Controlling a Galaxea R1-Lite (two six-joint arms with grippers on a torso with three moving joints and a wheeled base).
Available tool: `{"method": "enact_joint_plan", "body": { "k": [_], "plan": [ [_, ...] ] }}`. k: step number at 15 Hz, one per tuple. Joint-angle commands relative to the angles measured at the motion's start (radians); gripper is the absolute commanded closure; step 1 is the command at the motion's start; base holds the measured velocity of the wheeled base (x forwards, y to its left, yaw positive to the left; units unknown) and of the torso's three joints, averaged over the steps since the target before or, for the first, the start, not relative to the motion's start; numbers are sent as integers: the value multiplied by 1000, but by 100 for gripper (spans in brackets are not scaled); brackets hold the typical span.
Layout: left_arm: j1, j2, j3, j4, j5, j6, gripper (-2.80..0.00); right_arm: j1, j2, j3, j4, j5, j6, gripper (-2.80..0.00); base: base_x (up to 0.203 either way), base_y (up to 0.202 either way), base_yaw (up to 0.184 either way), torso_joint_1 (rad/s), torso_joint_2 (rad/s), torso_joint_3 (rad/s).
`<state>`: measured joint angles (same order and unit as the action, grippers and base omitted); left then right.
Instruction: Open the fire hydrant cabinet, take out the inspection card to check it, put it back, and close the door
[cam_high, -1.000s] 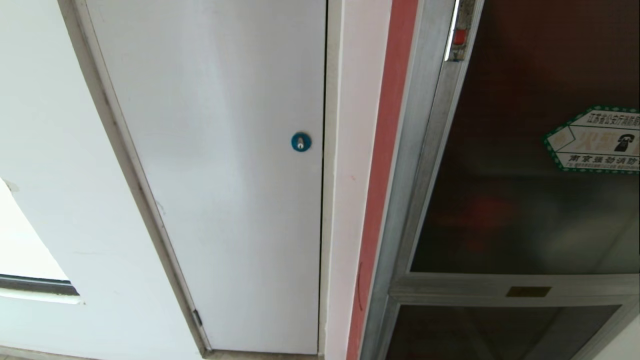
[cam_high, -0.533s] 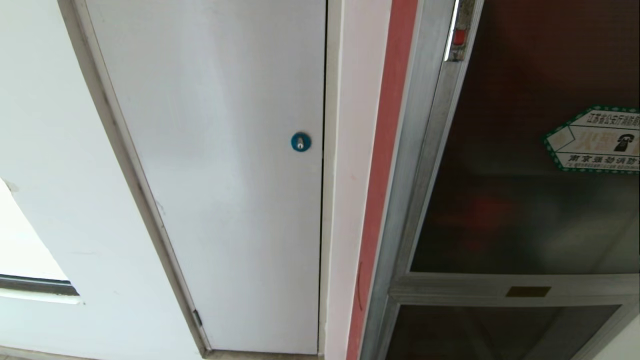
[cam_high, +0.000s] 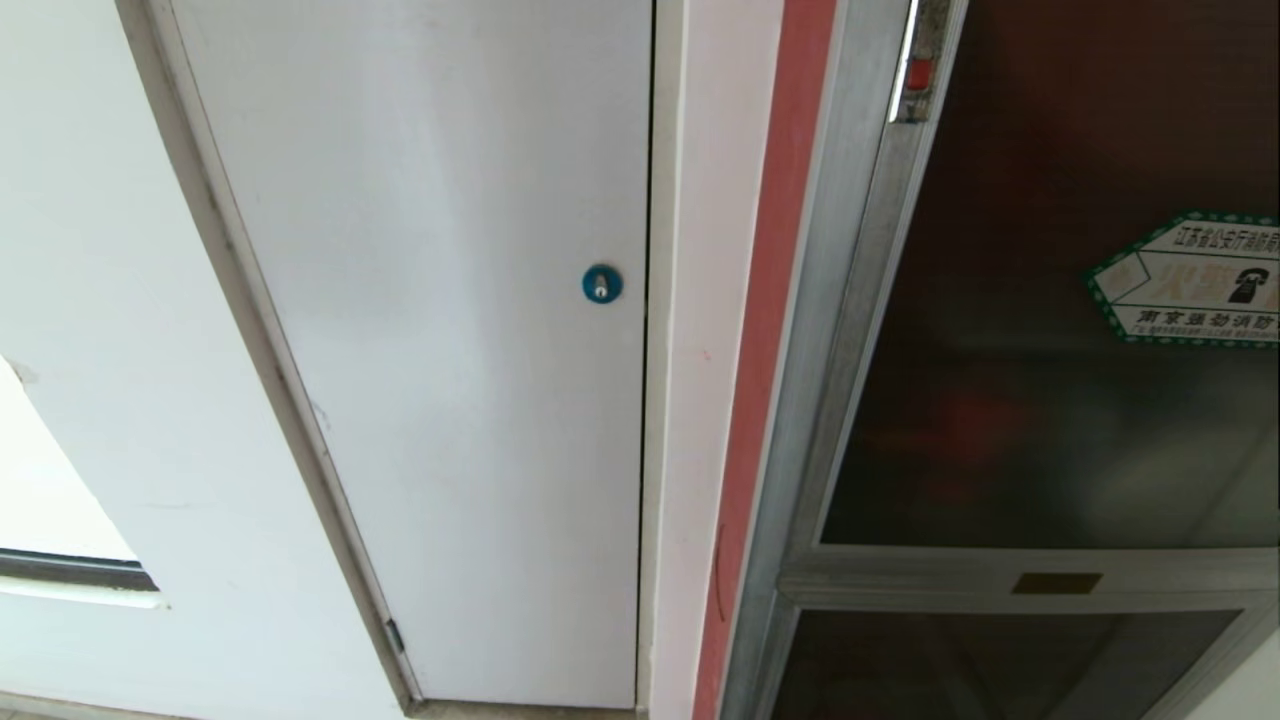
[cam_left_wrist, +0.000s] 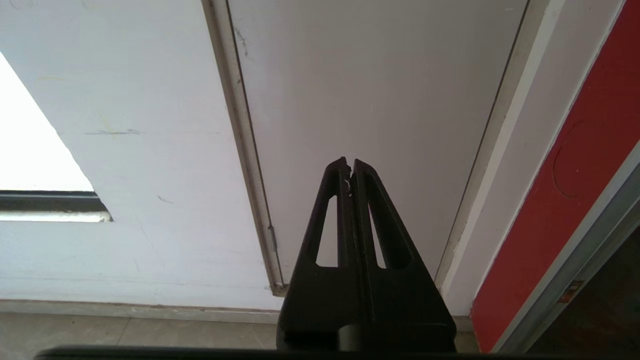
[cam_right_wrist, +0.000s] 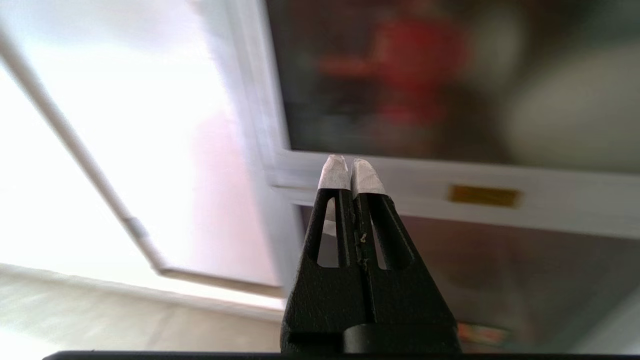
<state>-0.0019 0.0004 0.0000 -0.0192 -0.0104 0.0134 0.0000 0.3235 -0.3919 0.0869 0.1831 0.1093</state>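
Door (cam_high: 1050, 300) shut, red latch (cam_high: 920, 73) untouched. Right claw (cam_right_wrist: 350, 172) closed, empty, aimed at door frame to start opening; left claw (cam_left_wrist: 350, 165) closed, empty, parked.

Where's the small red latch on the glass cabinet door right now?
In the head view, the small red latch sits at the top right, on the silver aluminium frame of the dark tinted glass door, up and left of the green-bordered sticker.

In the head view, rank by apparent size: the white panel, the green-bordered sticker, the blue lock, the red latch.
1. white panel
2. green-bordered sticker, cut off by the frame edge
3. and 4. blue lock and red latch look alike; no ranking
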Motion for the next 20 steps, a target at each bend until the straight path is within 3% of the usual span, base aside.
{"method": "enact_joint_plan", "body": {
  "k": [1,5,8,14,20],
  "plan": [
    [-1,0,14,-1,0,0,0,0,211,-136,6,77,20,0,0,0,0,0,0,0],
    [0,0,14,-1,0,0,0,0,447,-349,14,249,32,0,0,0,0,0,0,0],
    [-1,1,14,-1,0,0,0,35,581,-573,108,309,33,0,0,0,0,0,0,0],
    [0,0,14,-1,0,0,0,220,846,-912,192,320,32,0,0,0,0,0,0,0],
    [-1,1,14,-1,0,0,0,232,1029,-1154,201,285,31,0,0,0,0,0,0,0]
  ]
}}
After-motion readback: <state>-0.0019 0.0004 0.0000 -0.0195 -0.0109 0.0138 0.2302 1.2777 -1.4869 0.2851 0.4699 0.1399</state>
